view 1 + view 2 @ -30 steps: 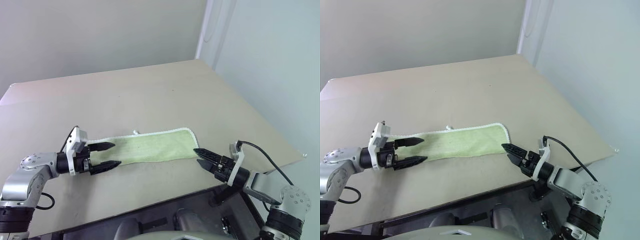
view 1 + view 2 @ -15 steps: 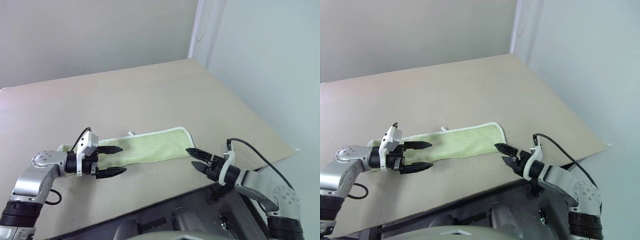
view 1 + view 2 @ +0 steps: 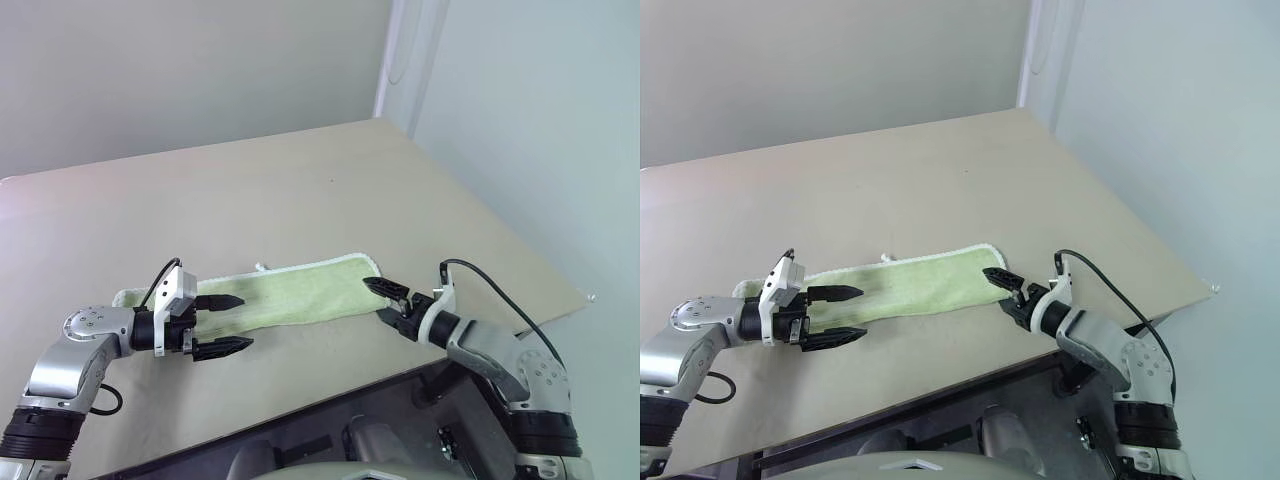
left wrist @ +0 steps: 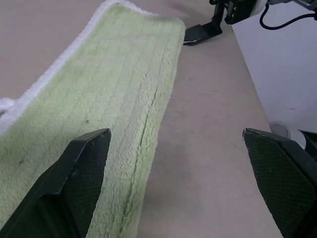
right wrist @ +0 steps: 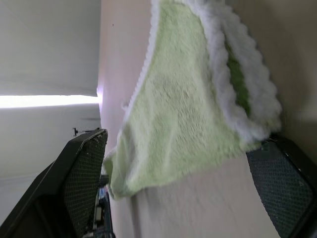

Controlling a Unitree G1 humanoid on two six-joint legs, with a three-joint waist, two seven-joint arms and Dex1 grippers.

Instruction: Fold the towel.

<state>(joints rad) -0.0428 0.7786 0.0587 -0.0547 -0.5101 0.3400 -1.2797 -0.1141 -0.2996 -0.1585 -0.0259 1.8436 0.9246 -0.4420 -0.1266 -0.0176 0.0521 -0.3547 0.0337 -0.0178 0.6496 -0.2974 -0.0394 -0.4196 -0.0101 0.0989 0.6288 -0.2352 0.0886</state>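
Lying flat on the tabletop: the towel, a long pale green strip folded lengthwise, running from about 9 o'clock to 3 o'clock across the near part of the head views. White stitched edging along its far side and around its rounded end at 3 o'clock; small white loop tag sticking out from the far edge near the middle.

Left hand at the towel's 9 o'clock end, pointing toward 3 o'clock, fingers spread wide: one black finger over the green cloth, the other over bare tabletop just beside the towel's near folded edge. Nothing between them; whether the finger over the cloth touches it cannot be told.

Right hand at the towel's 3 o'clock end, pointing toward 10 o'clock, fingers also spread, nothing gripped. Upper fingertip right at the white-edged corner, lower one just off the cloth over the tabletop. In the right wrist view, the fluffy white end hem lying between the two fingers, close up.

No containers on the tabletop.
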